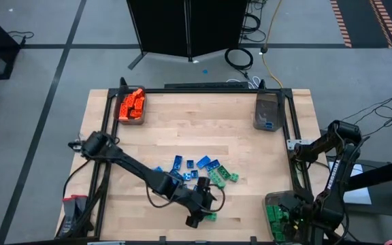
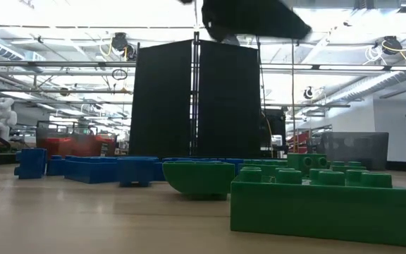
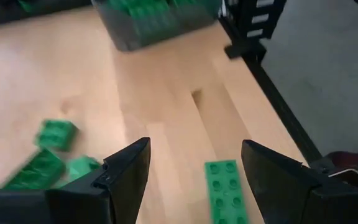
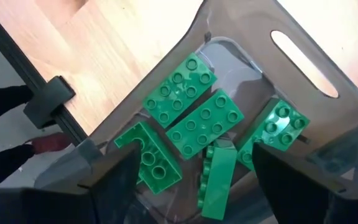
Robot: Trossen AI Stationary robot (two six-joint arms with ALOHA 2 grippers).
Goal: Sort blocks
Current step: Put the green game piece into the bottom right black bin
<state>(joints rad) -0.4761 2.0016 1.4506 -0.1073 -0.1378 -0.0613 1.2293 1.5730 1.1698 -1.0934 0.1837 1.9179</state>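
Green bricks (image 4: 204, 130) are lying in the grey bin (image 4: 303, 53) under our right gripper (image 4: 191, 180), whose fingers are standing apart, empty. We are moving our left gripper (image 3: 194, 171) with fingers spread well above a green brick (image 3: 227, 190) on the wooden table (image 1: 203, 129). Blue bricks (image 1: 196, 165) are sitting mid-table, orange bricks (image 1: 132, 104) in a far bin.

Two dark, near-black jointed arms of rounded tubular segments. Thin black cable looping beside the left arm (image 1: 131, 167); white lettering along a link of the right arm (image 1: 335, 160). Broad, flat, wedge-shaped matte black fingers (image 3: 126, 177) on each hand.
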